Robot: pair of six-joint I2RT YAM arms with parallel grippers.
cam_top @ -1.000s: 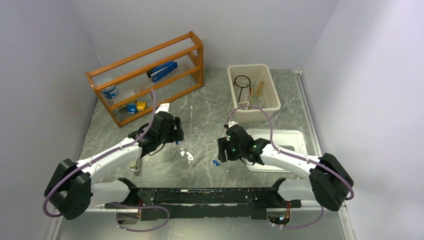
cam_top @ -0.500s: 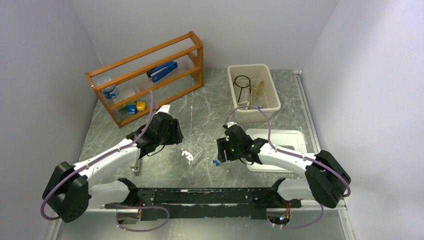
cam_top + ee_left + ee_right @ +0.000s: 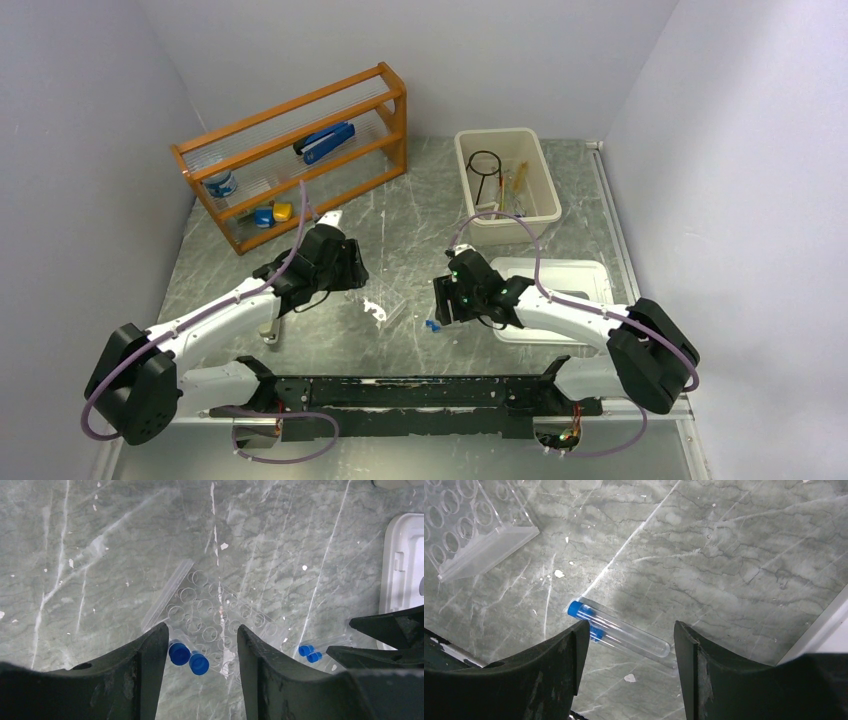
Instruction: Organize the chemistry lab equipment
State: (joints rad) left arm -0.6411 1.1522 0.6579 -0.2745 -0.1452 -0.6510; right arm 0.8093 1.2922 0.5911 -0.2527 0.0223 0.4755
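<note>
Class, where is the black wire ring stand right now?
Top view: the black wire ring stand lies inside the beige rectangular tub at the back right, right of the wooden shelf.

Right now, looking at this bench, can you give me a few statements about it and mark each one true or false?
1. The blue stapler sits on the wooden shelf. True.
2. The right claw is clamped shut on a tube. False: its jaws stand open over blue-capped tubes lying on the table.
3. The black wire ring stand lies in the beige bin. True.
4. The clear tube rack stands on the wooden shelf. False: it is on the table, under the left claw.
</note>
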